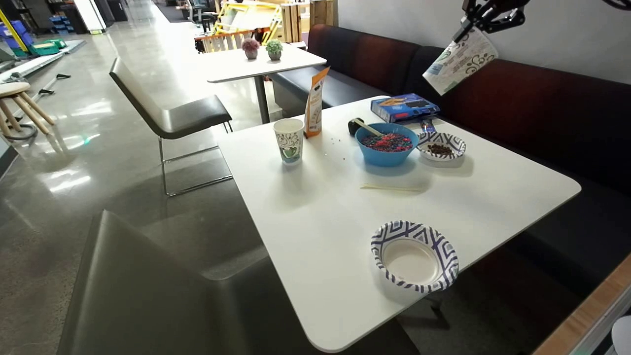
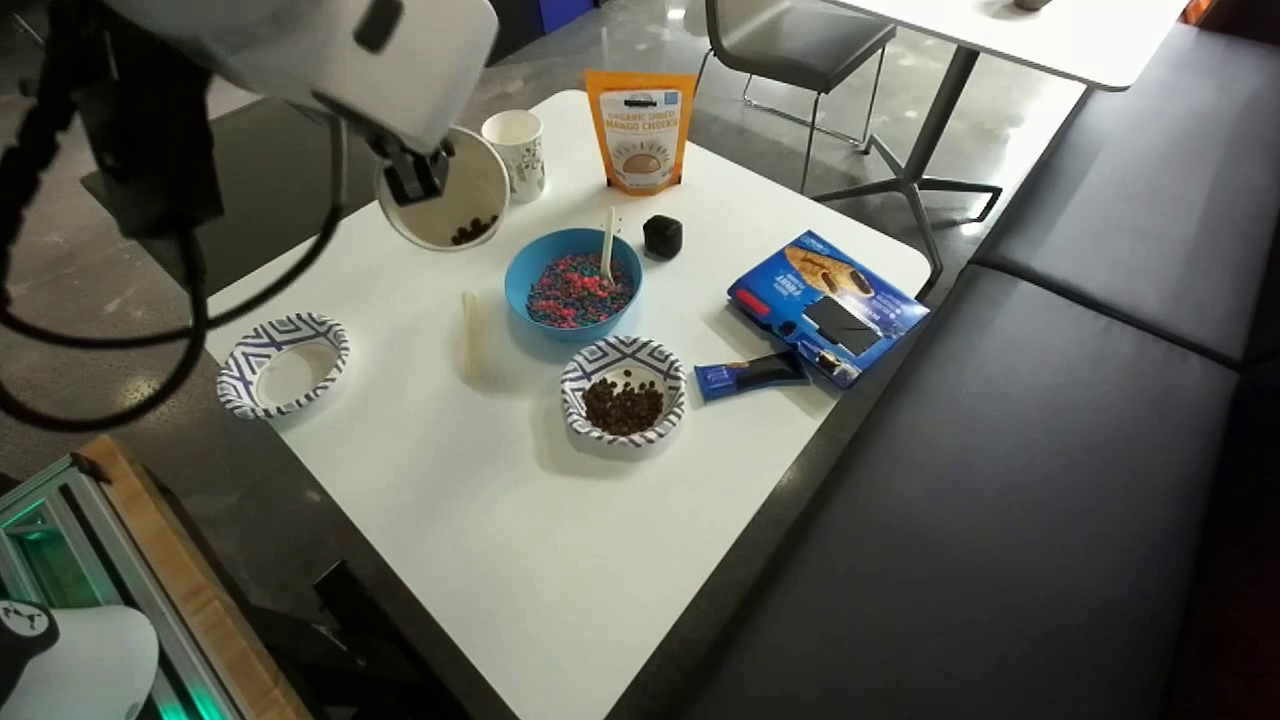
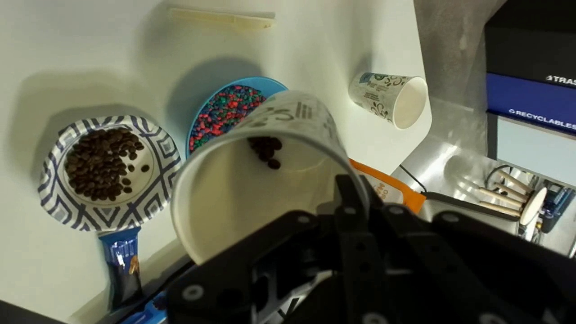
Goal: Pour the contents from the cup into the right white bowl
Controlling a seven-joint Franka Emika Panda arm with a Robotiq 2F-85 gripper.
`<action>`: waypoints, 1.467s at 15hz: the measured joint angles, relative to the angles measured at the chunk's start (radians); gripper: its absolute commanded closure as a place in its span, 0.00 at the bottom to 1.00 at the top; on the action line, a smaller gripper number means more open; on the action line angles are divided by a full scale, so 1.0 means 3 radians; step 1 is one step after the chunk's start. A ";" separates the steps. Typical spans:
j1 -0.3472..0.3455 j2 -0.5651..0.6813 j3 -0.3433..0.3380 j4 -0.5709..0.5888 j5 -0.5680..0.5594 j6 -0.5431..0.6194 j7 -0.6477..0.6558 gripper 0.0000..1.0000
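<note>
You slant the tapered, printed white paper cup mouth-up, so the small oval dark-brown beans rest inside.
Your gripper is closed on the cup's wall, one finger inside, leaving the mouth free, higher than the round blue plastic-looking bowl. Just beside that bowl, the round navy-patterned white paper bowl holds similar beans: likely your target, with some pouring probably left.

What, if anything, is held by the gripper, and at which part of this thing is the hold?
The gripper holds a tilted paper cup by its wall at the rim, one finger inside, the other outside.
</note>
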 measured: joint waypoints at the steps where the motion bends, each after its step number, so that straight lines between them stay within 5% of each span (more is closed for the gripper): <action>1: -0.0013 0.0054 -0.0104 0.0008 0.0114 -0.0100 -0.0132 0.99; 6: -0.0212 0.0489 -0.0492 0.0179 0.0709 -0.1064 -0.0723 0.99; 10: -0.0472 0.0987 -0.0499 0.0461 0.1101 -0.1753 -0.0907 0.96; 22: -0.0837 0.1542 -0.0228 0.0827 0.1365 -0.1922 -0.0908 0.99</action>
